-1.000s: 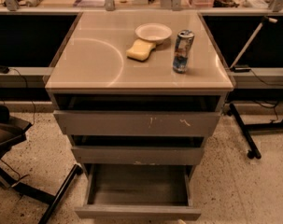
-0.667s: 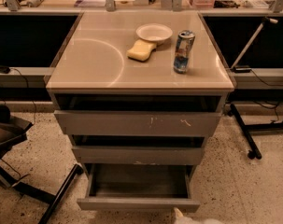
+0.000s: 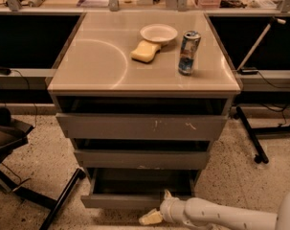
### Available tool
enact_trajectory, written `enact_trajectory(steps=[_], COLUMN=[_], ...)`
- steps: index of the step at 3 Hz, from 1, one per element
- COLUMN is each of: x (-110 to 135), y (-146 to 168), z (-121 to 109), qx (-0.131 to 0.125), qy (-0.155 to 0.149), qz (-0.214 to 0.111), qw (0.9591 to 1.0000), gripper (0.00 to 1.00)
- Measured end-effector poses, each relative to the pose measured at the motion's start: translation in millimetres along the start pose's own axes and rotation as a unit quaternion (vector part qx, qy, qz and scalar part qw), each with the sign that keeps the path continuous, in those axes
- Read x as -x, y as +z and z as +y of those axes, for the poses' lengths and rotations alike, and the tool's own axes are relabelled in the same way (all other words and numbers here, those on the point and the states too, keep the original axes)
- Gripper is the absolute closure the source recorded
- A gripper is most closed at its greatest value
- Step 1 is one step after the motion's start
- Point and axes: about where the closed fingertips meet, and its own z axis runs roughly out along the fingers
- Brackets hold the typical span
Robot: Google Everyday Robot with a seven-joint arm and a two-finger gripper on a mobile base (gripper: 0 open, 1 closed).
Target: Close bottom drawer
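Note:
The bottom drawer (image 3: 120, 201) is the lowest grey drawer of the cabinet; it stands pulled out partway, with its dark inside showing above a plain flat front. My white arm comes in from the lower right. My gripper (image 3: 153, 216) with yellowish tips sits low at the drawer's front, just right of its middle, at the lower edge of the front panel. I cannot make out whether it touches the panel. The middle drawer (image 3: 142, 159) and the top drawer (image 3: 143, 126) above also stand slightly out.
On the cabinet top (image 3: 94, 66) sit a white bowl (image 3: 158, 32), a yellow sponge (image 3: 145, 51) and a drink can (image 3: 188, 52). A black chair base (image 3: 20, 186) stands at the left and a black stand leg (image 3: 251, 138) at the right. The floor is speckled.
My arm and gripper have come into view from the lower right and reached the bottom drawer's front. The drawer sits further in than one second ago.

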Motion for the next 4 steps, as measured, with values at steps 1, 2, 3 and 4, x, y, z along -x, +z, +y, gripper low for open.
enact_trajectory(steps=[1,2,3,4], x=[6.9,5.9,-10.9,-51.1], y=[7.3,-21.2,-72.6,-81.3], z=[4.7,16.0,38.9,49.5], qx=[0.005,-0.014,-0.049,-0.043], qy=[-0.008,-0.006,0.016,0.066], qz=[0.002,-0.012,-0.024,0.003], qw=[1.0000,0.9998,0.9984,0.9969], gripper=[0.00,0.00,0.00,0.00])
